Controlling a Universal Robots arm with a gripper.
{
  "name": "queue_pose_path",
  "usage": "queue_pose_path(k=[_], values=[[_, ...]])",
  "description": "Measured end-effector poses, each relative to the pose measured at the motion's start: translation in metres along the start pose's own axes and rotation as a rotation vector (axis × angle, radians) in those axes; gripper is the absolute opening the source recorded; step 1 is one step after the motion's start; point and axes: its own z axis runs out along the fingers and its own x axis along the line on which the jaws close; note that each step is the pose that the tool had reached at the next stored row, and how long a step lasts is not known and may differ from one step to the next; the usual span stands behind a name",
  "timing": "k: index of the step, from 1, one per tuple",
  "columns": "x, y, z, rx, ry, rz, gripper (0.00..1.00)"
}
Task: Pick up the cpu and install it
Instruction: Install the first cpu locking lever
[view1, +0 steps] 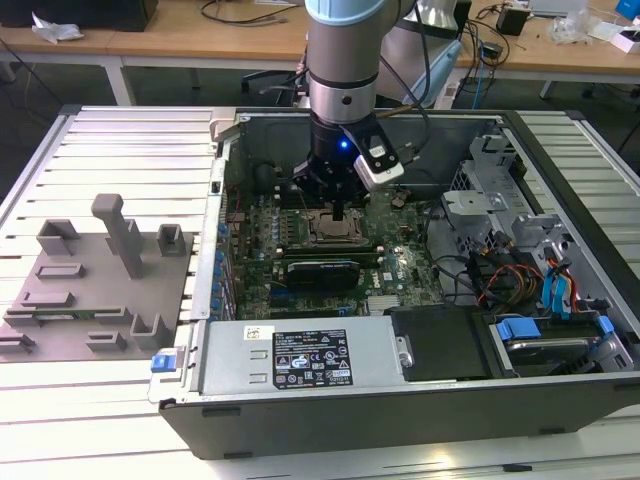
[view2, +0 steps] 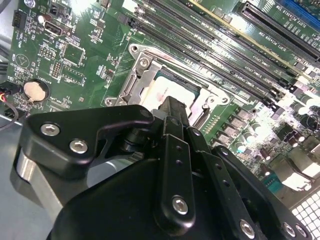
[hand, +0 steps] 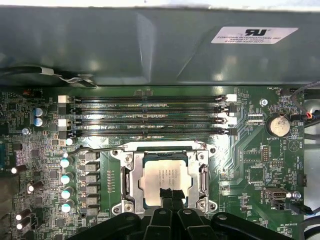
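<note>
The black two-fingered gripper (view1: 340, 212) hangs straight down inside the open dark metal computer case (view1: 286, 321), its fingers drawn together into one narrow tip with no gap to be seen between them. Nothing is clamped in it.

The cpu (hand: 165, 172), a small flat chip with a silvery-grey metal top, lies level directly beneath that tip, inside the bright steel socket frame (hand: 127, 175) on the green motherboard (hand: 250, 165). In the first wrist view the gripper (hand: 167, 194) comes down over the half of the chip that lies away from the black memory slots (hand: 150, 116); the half toward the slots is uncovered. In the second wrist view the gripper (view2: 172, 106) meets or nearly meets the cpu (view2: 161, 91); whether there is contact cannot be told.

The chip looks slightly longer than wide, its longer sides running crosswise to the memory slots. It sits square with the frame and not tilted, so it appears to be already in its seat.
</note>
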Motion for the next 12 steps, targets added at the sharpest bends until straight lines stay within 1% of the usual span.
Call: queue_pose_path(k=[10, 12], values=[[0.0000, 0.0000, -0.0003, 0.0000, 0.0000, 0.000, 0.11], [0.0011, 0.0000, -0.0004, 0.0002, 0.0001, 0.000, 0.11]])
